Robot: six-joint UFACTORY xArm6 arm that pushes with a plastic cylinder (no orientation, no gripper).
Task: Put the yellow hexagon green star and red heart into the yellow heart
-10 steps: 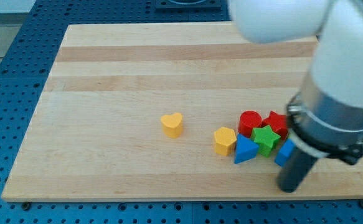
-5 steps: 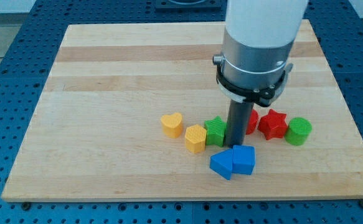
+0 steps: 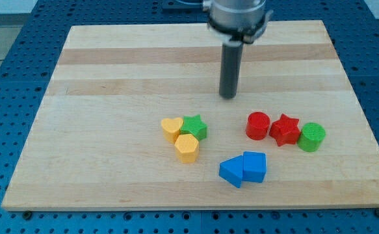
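Observation:
The yellow heart (image 3: pixel 171 129) lies left of the board's middle. The green star (image 3: pixel 194 127) touches its right side. The yellow hexagon (image 3: pixel 186 147) sits just below them, touching both. A red block with a round top (image 3: pixel 258 125) lies to the right, apart from that group; its shape is a cylinder. My tip (image 3: pixel 227 96) rests on the board above and between the two groups, touching no block.
A red star (image 3: pixel 285 129) and a green cylinder (image 3: pixel 312 136) sit in a row right of the red block. Two blue blocks (image 3: pixel 243 169) lie together near the view's bottom. The wooden board (image 3: pixel 111 78) sits on a blue perforated table.
My tip moved from the lower right to the middle, then up the view. The green star and yellow hexagon slid left against the yellow heart. The blue blocks shifted down.

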